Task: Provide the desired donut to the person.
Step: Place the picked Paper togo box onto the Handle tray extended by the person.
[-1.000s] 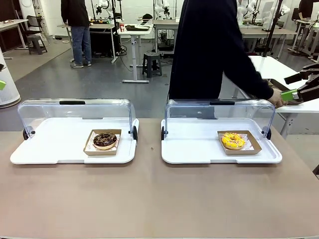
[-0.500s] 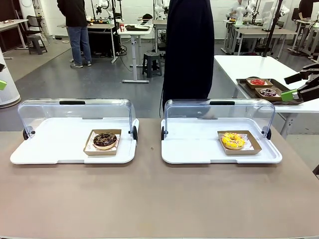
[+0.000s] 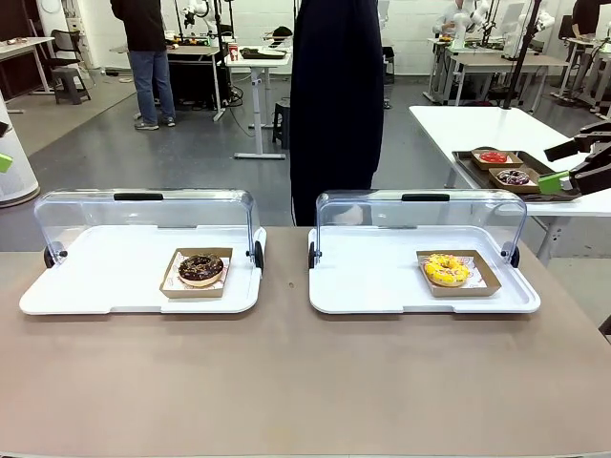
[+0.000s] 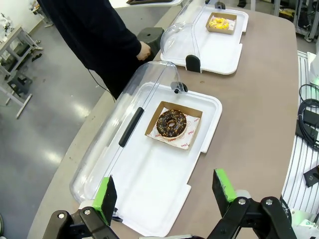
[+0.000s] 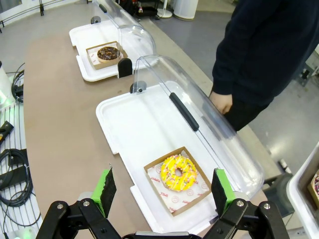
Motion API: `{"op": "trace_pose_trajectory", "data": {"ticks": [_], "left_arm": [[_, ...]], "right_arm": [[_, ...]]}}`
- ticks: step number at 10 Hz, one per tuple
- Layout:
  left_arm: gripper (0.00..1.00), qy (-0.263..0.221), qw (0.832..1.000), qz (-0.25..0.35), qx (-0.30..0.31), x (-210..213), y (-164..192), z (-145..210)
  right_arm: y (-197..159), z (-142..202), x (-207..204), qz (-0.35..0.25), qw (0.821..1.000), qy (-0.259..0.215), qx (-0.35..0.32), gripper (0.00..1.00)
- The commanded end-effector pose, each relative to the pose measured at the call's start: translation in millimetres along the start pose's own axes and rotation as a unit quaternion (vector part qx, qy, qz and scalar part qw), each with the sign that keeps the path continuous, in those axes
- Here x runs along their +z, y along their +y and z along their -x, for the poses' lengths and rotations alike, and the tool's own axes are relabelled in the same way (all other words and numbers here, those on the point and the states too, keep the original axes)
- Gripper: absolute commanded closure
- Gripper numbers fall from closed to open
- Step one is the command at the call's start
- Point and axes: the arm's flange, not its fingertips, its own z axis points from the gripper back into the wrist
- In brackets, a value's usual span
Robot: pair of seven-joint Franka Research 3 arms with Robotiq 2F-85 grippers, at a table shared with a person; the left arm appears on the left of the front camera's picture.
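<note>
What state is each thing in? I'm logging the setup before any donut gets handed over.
Left tray lid: rolled open.
Right tray lid: rolled open.
Chocolate donut: in its box, untouched.
Yellow donut: in its box, untouched.
Left gripper: open, empty.
Right gripper: open, empty.

We see bare table [image 3: 286, 382] before both trays; each clear lid [image 3: 143, 215] stands raised along its tray's far edge, blocking that side.
</note>
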Motion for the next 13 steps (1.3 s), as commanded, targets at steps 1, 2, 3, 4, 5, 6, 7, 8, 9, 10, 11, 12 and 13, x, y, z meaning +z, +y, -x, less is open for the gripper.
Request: {"op": "trace_pose_trajectory", "data": {"ticks": [1,2,3,4,5,6,7,8,9,10,11,12,13], "left_arm": [[0.00,0.002,1.000,-0.004,0.002,1.8,0.5,1.1],[0.00,0.002,1.000,-0.004,0.002,1.8,0.5,1.1],[0.00,0.002,1.000,-0.004,0.002,1.8,0.5,1.1],[0.00,0.002,1.000,-0.004,0.002,1.8,0.5,1.1],[0.00,0.002,1.000,-0.004,0.002,1.8,0.5,1.1],[0.00,0.002,1.000,-0.004,0.002,1.8,0.5,1.1],[0.00,0.002,1.000,-0.004,0.002,1.8,0.5,1.1],[0.00,0.002,1.000,-0.004,0.002,1.8,0.5,1.1],[0.00,0.002,1.000,-0.004,0.002,1.8,0.5,1.1],[0.00,0.002,1.000,-0.004,0.002,1.8,0.5,1.1],[0.00,0.002,1.000,-0.004,0.002,1.8,0.5,1.1],[0.00,0.002,1.000,-0.004,0.002,1.8,0.5,1.1],[0.00,0.002,1.000,-0.004,0.002,1.8,0.5,1.1]], "right_arm": [[1.4,1.8,-0.2,-0.005,1.000,0.002,0.006,0.00],[1.4,1.8,-0.2,-0.005,1.000,0.002,0.006,0.00],[1.4,1.8,-0.2,-0.005,1.000,0.002,0.006,0.00],[1.4,1.8,-0.2,-0.005,1.000,0.002,0.006,0.00],[1.4,1.8,-0.2,-0.005,1.000,0.002,0.006,0.00],[1.4,1.8,-0.2,-0.005,1.000,0.002,0.006,0.00],[1.4,1.8,-0.2,-0.005,1.000,0.002,0.006,0.00],[1.4,1.8,-0.2,-0.005,1.000,0.002,0.006,0.00],[1.4,1.8,-0.2,-0.005,1.000,0.002,0.006,0.00],[1.4,1.8,-0.2,-0.005,1.000,0.002,0.006,0.00],[1.4,1.8,-0.2,-0.005,1.000,0.002,0.006,0.00],[1.4,1.8,-0.2,-0.005,1.000,0.002,0.006,0.00],[1.4,1.8,-0.2,-0.005,1.000,0.002,0.006,0.00]]}}
